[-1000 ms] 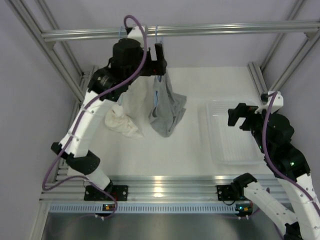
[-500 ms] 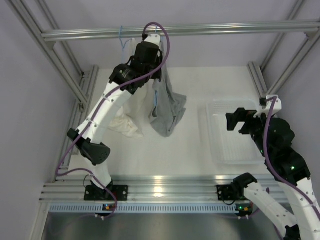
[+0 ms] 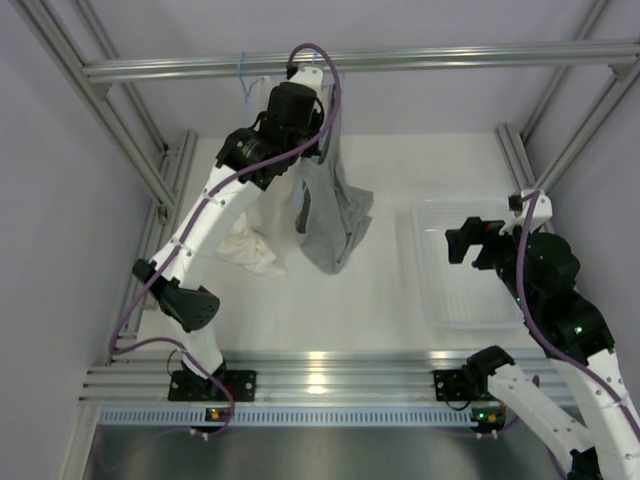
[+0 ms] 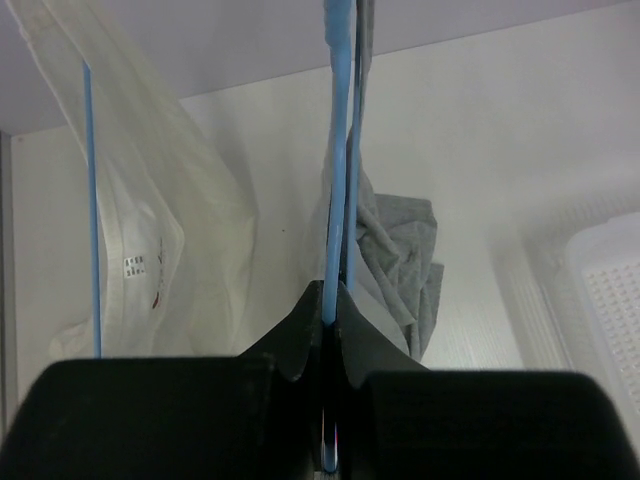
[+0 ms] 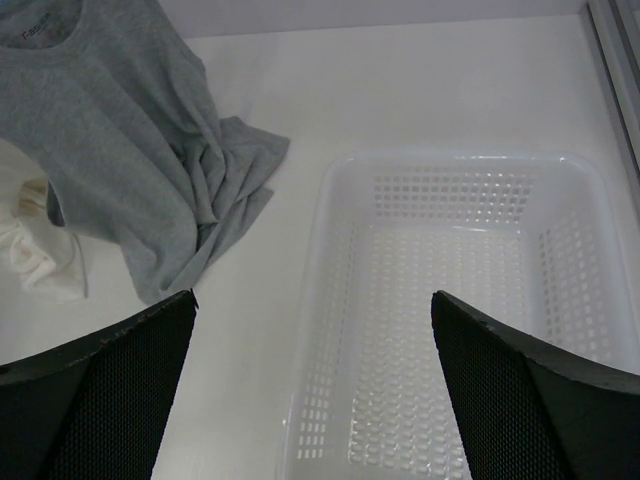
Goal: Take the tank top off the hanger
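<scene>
**White table: one basket, two heaps of cloth**

The white table point(image 3: 390, 300) carries a white perforated basket point(image 5: 450, 162), which sits directly beneath and just ahead of the right gripper point(image 5: 312, 296). Below the left gripper point(image 4: 329, 302), the lower end of the tank top point(image 5: 130, 150) lies bunched on the surface. The white garment point(image 3: 245, 250) is crumpled just beside it, to that gripper's left.

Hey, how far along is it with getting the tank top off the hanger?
Done: the left claw is shut on the hanger, pinching its blue wire. In hand: only that grip; the grey tank top hangs on the hanger, its lower end bunched on the table. Left: slipping the top off the hanger. The right claw hovers open over the white basket, holding nothing.
</scene>
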